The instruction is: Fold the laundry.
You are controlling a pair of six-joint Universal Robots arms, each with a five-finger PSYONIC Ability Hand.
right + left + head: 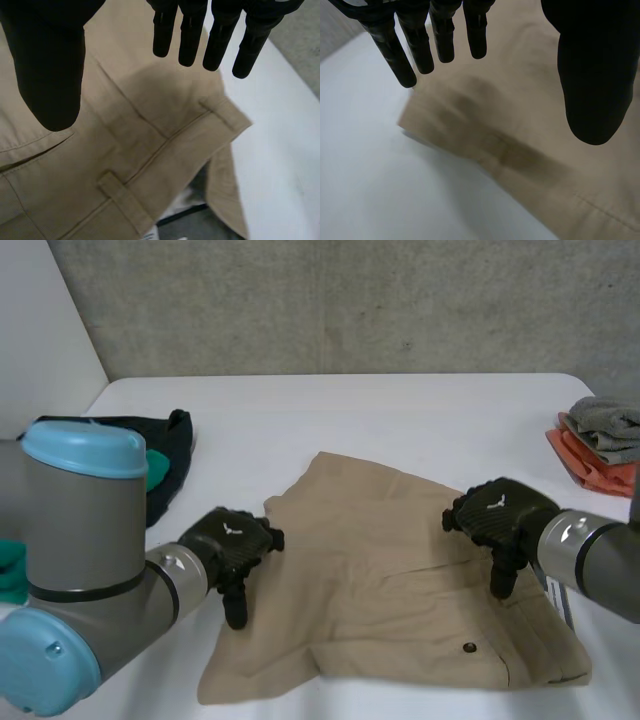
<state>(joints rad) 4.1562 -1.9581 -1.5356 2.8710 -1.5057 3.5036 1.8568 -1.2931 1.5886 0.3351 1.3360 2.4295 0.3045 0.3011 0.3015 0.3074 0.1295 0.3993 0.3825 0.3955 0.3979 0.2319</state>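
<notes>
Nearest the camera, in the lower middle of the head view, the khaki shorts [390, 580] lay spread flat on the white table [400, 410], pocket button [469, 647] up. They looked laid out that way so that they could be folded over on themselves. The left hand [232, 537], at the lower left of the frame, hung just over the shorts' left edge. Its wrist view showed straight, spread fingers [395, 50] above the hem [485, 150], gripping nothing. The right hand [495, 512], at the right of the frame, hovered likewise over the waistband [165, 165], near a belt loop [122, 197], with its fingers relaxed and apart and nothing held. Set at opposite ends of the garment, the two hands seemed placed to take both ends together, and no fold looked finished yet. Farther back, a dark garment [170, 455] lay bunched at the left edge, probably waiting its turn. At the far right a grey cloth [605, 420] sat folded on an orange one [585, 468], apparently done and put aside, well apart from the shorts.
</notes>
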